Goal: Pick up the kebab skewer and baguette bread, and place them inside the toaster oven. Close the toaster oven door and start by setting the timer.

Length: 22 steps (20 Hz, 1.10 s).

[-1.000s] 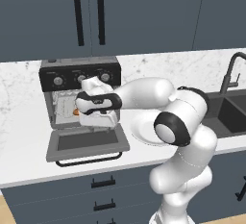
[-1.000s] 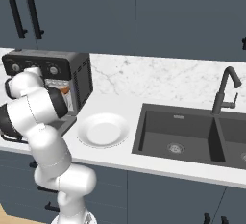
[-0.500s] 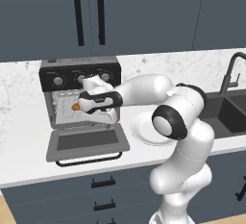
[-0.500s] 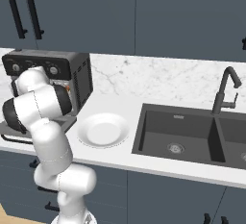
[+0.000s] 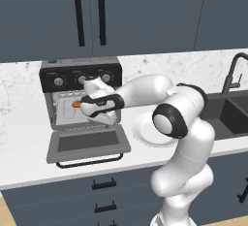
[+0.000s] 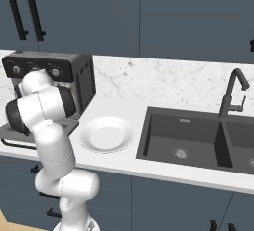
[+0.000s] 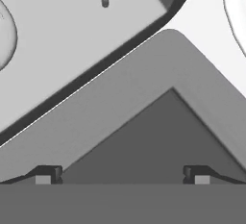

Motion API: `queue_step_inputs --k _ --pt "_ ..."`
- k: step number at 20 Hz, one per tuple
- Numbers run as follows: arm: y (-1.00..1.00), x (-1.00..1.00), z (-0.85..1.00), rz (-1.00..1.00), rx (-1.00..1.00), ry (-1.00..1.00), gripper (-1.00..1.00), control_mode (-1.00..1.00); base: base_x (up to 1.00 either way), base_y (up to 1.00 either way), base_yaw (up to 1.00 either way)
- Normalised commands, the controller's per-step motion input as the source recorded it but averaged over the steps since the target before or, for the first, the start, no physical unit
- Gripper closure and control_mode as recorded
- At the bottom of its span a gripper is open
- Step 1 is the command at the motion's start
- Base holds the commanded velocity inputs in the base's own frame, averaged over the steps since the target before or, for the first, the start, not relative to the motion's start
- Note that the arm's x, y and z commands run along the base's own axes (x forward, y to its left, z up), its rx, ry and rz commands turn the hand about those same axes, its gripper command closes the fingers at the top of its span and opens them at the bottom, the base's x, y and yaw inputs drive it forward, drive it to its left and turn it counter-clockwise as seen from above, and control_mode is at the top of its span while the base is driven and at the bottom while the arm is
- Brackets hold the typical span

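Note:
The toaster oven (image 5: 48, 70) stands at the counter's left, also seen as the toaster oven (image 6: 84, 76). Its toaster oven door (image 5: 88, 142) hangs open and lies flat. My gripper (image 5: 106, 118) hovers at the oven mouth, above the door's right side. In the hand view the gripper (image 7: 122, 175) is open with nothing between its fingertips (image 7: 48, 174), over the toaster oven door (image 7: 144, 103) near a corner. A small orange-brown piece (image 5: 76, 104) lies on the rack inside, half hidden by my hand. I cannot tell whether it is the baguette bread or the kebab skewer.
A white plate (image 5: 145, 135) sits on the counter right of the oven, also seen as the plate (image 6: 106, 135). Further right are the dark sink (image 6: 198, 136) and its faucet (image 6: 233, 93). Three knobs (image 5: 80, 79) line the oven's top panel. Dark cabinets hang above.
My elbow has swung a little to the left, while the hand has stayed at the oven mouth. The jaws have remained open.

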Motion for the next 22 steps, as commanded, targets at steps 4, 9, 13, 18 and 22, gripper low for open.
queue_step_inputs --k 4,9,13,18,22 --pt "0.0 0.49 0.0 -0.04 -0.01 0.0 -1.0 -1.0 0.0 0.0 0.0" --pt "-0.02 0.39 0.0 -0.03 -0.01 0.0 -1.0 -1.0 0.0 0.0 0.0" --pt "-0.04 0.09 0.0 -0.01 0.0 0.0 -1.0 -1.0 0.0 0.0 0.0" --pt "-0.02 -0.17 0.06 0.0 0.0 0.0 -1.0 -1.0 0.0 0.0 0.0" --pt "0.0 -0.26 0.07 0.0 0.0 0.0 -1.0 -1.0 0.0 0.0 0.0"
